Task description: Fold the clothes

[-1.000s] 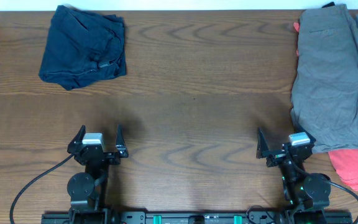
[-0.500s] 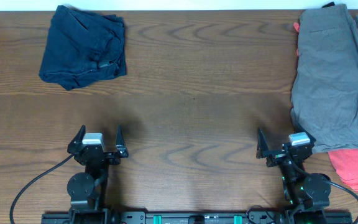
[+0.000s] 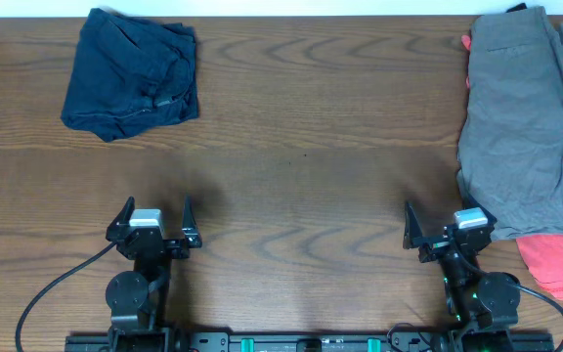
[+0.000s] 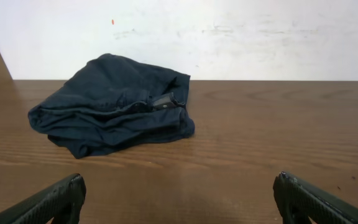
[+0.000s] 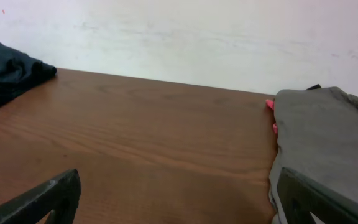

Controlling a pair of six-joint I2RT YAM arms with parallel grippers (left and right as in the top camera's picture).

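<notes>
Folded dark navy shorts [image 3: 131, 73] lie at the far left of the table; they also show in the left wrist view [image 4: 114, 102] and at the left edge of the right wrist view [image 5: 5, 78]. Grey trousers [image 3: 526, 122] lie spread along the right edge, also in the right wrist view [image 5: 328, 143]. A coral-pink piece [image 3: 560, 264] lies at the front right, partly under the trousers. My left gripper [image 3: 154, 217] is open and empty near the front edge, its fingers showing in its wrist view [image 4: 179, 199]. My right gripper [image 3: 445, 227] is open and empty, its right finger beside the grey trousers [image 5: 179, 199].
The brown wooden table [image 3: 301, 147] spreads between the garments. A white wall [image 4: 229, 37] stands behind the table's far edge. A dark item [image 3: 516, 8] peeks out past the trousers at the far right corner.
</notes>
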